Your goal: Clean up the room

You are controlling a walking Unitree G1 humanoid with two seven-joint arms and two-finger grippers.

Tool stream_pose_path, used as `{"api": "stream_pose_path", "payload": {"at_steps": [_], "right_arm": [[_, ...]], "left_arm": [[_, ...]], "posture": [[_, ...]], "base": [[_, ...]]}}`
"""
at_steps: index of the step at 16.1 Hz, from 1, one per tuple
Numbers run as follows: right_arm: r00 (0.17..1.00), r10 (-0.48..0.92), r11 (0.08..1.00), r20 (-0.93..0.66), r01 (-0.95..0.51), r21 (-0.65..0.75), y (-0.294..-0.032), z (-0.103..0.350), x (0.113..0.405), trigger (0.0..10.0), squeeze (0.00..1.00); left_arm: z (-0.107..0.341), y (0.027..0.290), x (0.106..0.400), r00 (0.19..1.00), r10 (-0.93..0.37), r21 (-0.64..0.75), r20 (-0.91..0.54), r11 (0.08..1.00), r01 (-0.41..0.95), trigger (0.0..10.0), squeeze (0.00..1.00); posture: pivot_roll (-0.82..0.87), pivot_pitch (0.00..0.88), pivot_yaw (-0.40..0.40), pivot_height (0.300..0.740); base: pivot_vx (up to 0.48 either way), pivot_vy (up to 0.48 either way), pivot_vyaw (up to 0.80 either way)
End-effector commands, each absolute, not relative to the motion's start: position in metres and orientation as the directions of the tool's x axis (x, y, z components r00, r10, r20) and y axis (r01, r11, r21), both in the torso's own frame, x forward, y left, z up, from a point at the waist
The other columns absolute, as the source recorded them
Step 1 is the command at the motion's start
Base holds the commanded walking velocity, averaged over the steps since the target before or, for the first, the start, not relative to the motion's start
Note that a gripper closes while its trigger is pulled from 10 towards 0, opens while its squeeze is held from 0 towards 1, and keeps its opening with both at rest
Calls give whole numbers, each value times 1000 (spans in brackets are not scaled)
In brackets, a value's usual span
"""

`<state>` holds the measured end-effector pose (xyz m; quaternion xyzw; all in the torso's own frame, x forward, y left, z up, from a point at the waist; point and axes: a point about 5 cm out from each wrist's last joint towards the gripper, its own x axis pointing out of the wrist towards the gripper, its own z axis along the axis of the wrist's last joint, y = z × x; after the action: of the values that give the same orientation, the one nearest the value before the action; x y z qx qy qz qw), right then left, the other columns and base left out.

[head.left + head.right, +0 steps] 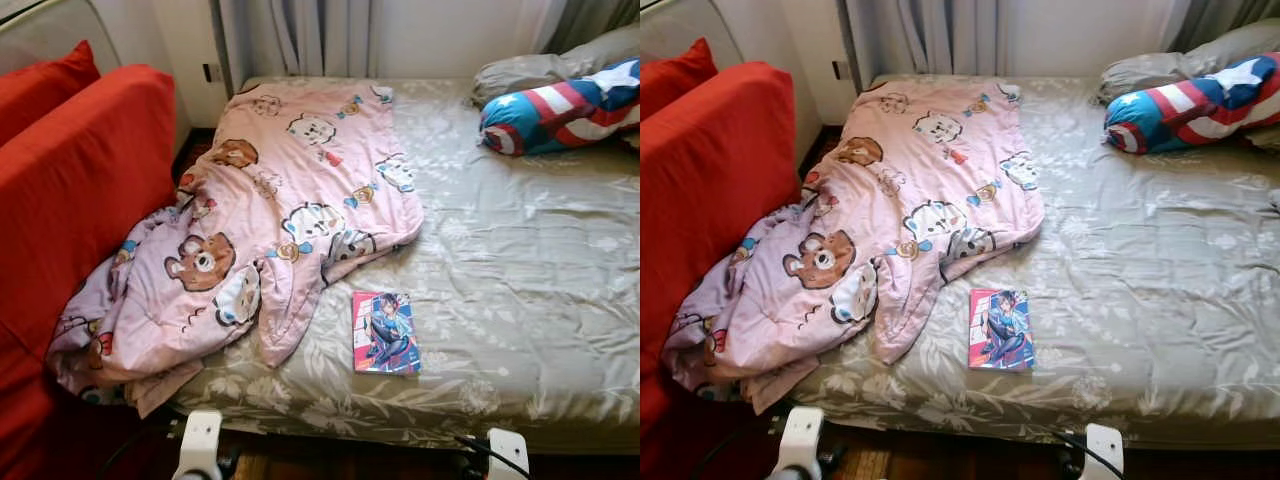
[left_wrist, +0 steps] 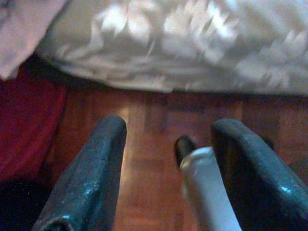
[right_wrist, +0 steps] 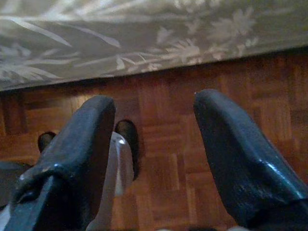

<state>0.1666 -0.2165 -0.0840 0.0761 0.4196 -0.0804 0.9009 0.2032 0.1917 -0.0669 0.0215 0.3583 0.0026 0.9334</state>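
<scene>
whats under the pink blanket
The pink cartoon blanket lies on the grey floral sheet, its lower end spilling against the red sofa. Anything beneath it is hidden.

Left gripper [image 2: 168, 144] and right gripper [image 3: 154, 130], jaws apart, empty.

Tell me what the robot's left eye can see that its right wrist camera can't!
The left eye view takes in the crumpled pink cartoon-bear quilt, the colourful illustrated book lying flat near the bed's front edge, the red sofa on the left, the star-and-stripes bolster pillow and the grey curtains. The right wrist view has the open right gripper hanging over brown wooden parquet floor. Both share the grey leaf-patterned bedsheet, seen from above by the eye and at its hanging edge by the wrist.
</scene>
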Motion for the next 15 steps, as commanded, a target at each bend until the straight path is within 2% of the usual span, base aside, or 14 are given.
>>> {"api": "stream_pose_path", "payload": {"at_steps": [1, 4, 5, 9, 10, 11, 15], "right_arm": [[648, -58, 981, -759, 178, 77, -216, -84, 165, 10000, 0], [674, -53, 983, -737, 165, 81, -216, -82, 167, 10000, 0], [697, -62, 982, -714, 172, 83, -216, -80, 169, 10000, 0], [728, -54, 982, -683, 162, 95, -217, -77, 171, 10000, 0], [865, -30, 988, -500, 100, 115, -209, -44, 226, 10000, 0], [922, -18, 990, -387, 70, 122, -207, -22, 252, 10000, 0], [957, -7, 992, -289, 42, 115, -197, -9, 262, 10000, 0]], "left_arm": [[-60, 188, 212, 784, 4, 15, -620, 1000, 7, 10000, 0], [-50, 187, 224, 833, -2, 6, -554, 1000, 7, 10000, 0], [-40, 190, 234, 873, 3, 0, -488, 1000, -3, 10000, 0], [-14, 182, 258, 944, -56, -16, -326, 998, 54, 10000, 0], [-8, 181, 262, 956, -61, -17, -288, 998, 59, 10000, 0], [-2, 184, 266, 966, -57, -16, -254, 998, 54, 10000, 0], [7, 192, 265, 981, -52, 3, -188, 999, 54, 10000, 0]], "posture": [[21, 110, 3, 704], [19, 108, 1, 704], [19, 108, 1, 704], [11, 94, 2, 704], [6, 92, 3, 704], [6, 92, 3, 704], [-4, 62, 3, 704]], "base": [[0, 0, 0], [0, 0, 0], [0, 0, 0], [0, 0, 0], [0, 0, 0], [0, 0, 0], [0, 0, 0]]}}
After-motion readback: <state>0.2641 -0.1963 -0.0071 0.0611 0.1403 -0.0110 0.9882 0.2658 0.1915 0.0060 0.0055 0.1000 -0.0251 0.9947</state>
